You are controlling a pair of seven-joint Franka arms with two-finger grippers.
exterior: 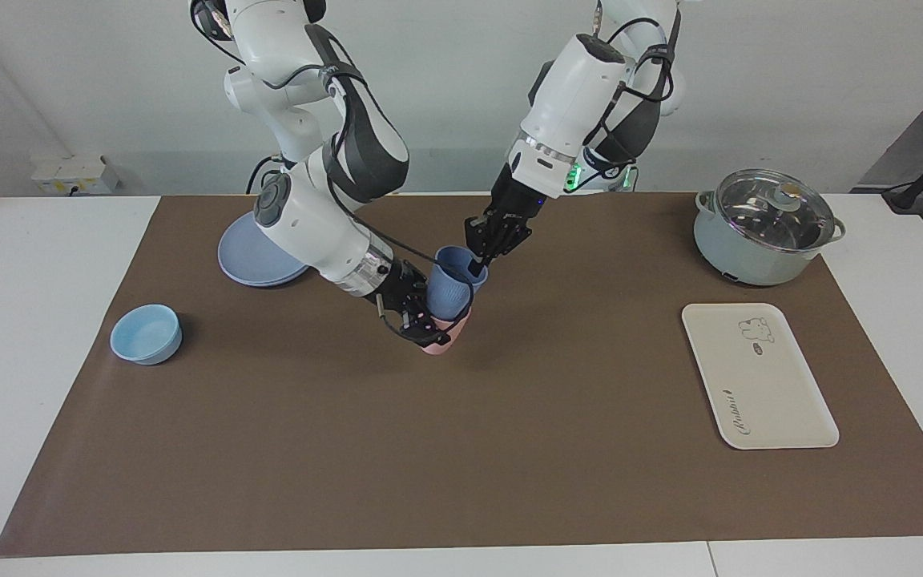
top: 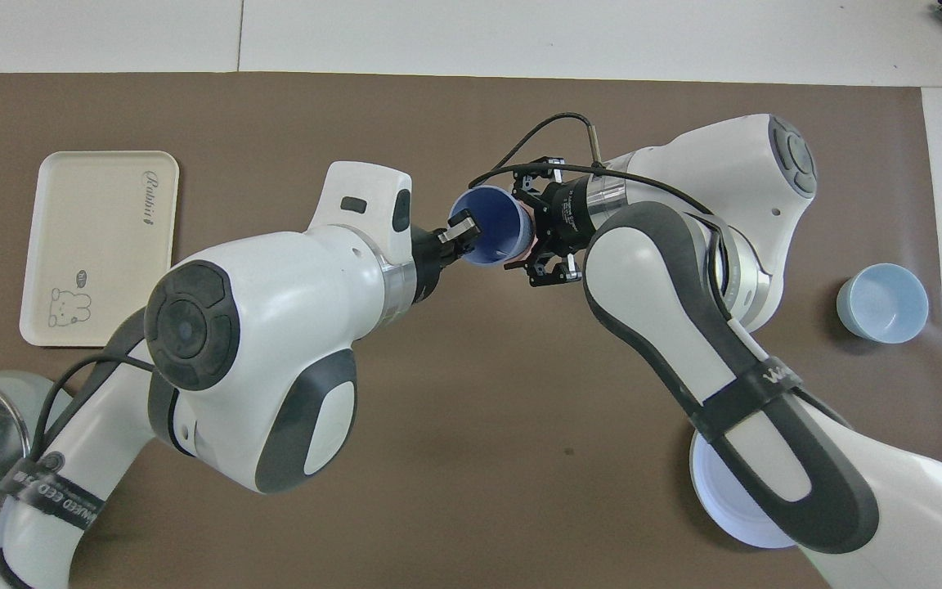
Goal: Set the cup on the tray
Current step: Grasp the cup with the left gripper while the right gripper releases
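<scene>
The left hand (exterior: 477, 258) is pinching the rim of the cup (exterior: 452, 287), one finger inside, and the cup is sitting partly nested in the pink cup (exterior: 439, 336) at mid-bench, leaning slightly. The right hand (exterior: 421, 320) is clamping the pink cup low down. The tray (exterior: 758, 375) is lying well apart toward the left arm's end, so the left arm is nearer; the path looks clear, the pot (exterior: 764, 227) standing nearer the robots than the tray. The plate (exterior: 257, 255) and bowl (exterior: 146, 333) are lying out of the way
</scene>
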